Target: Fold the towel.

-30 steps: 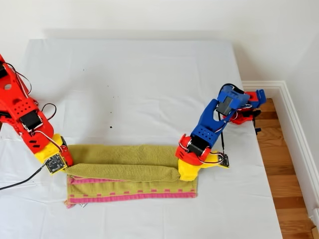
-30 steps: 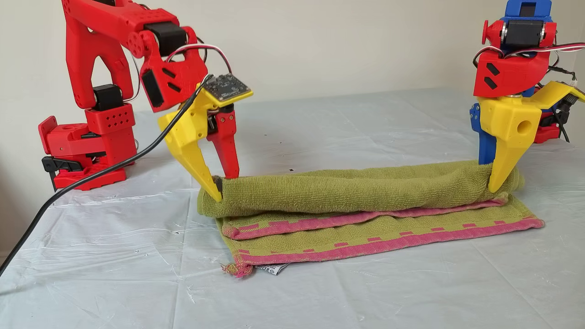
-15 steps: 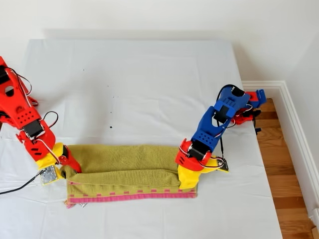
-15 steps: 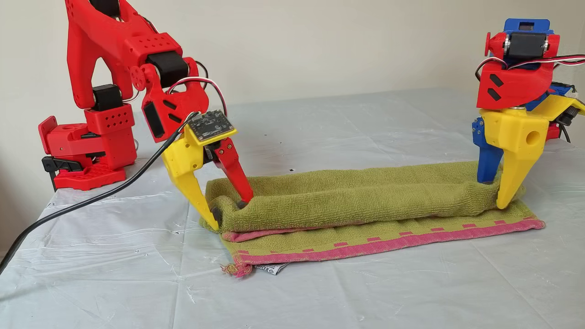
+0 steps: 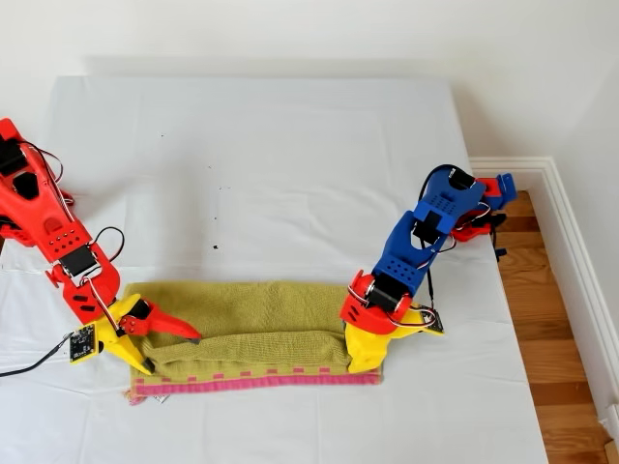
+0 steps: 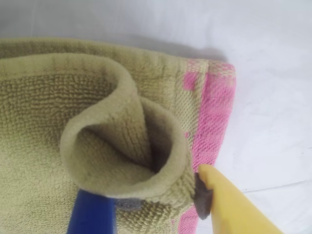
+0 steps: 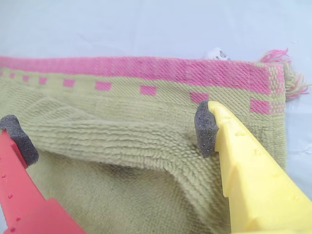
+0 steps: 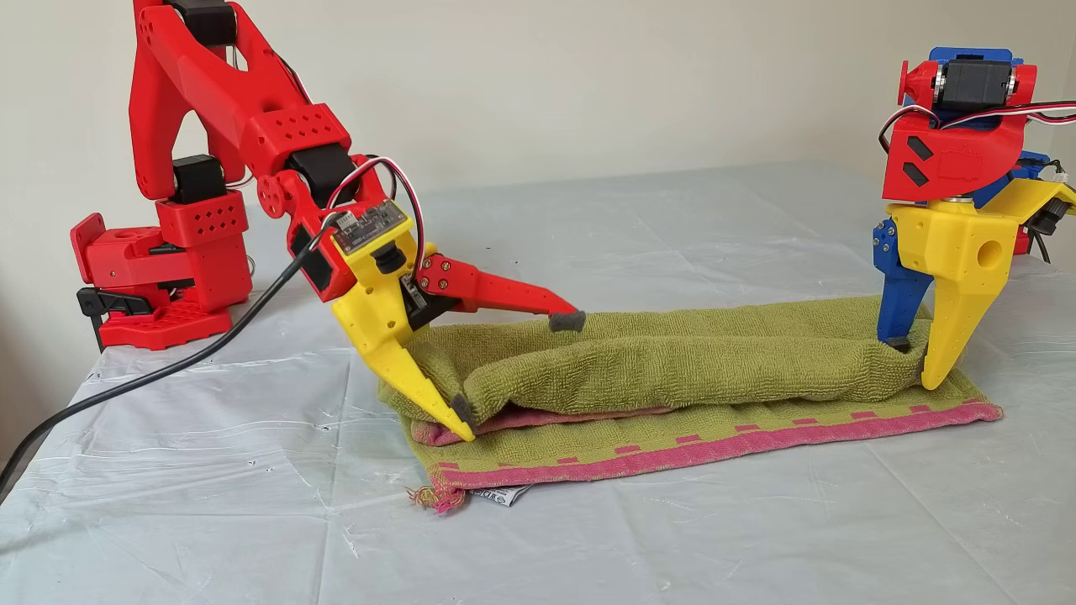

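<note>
The towel [image 5: 251, 309] is a yellow-green cloth lying folded lengthwise on the white sheet, and its pink border [image 8: 723, 445] shows along the near edge in the other view. Its small white tag [image 8: 496, 496] pokes out beneath one corner. My second gripper [image 8: 514, 374], red and yellow, is wide open over the towel end at the exterior view's left, its yellow fingertip resting on the cloth. My first gripper [image 8: 915, 363], blue and yellow, stands open at the other end, its fingers either side of the rolled top fold [image 6: 122, 146].
The red arm's base [image 8: 160, 269] sits at the other view's left, with a black cable [image 8: 168, 370] trailing off the table. The blue arm's base [image 5: 479, 208] is near the table's edge at the exterior view's right, beside wooden floor [image 5: 551, 329].
Both grippers carried the folded edge down toward the pink border and the second let it go. The second gripper swung low and opened wide; the first opened slightly.
</note>
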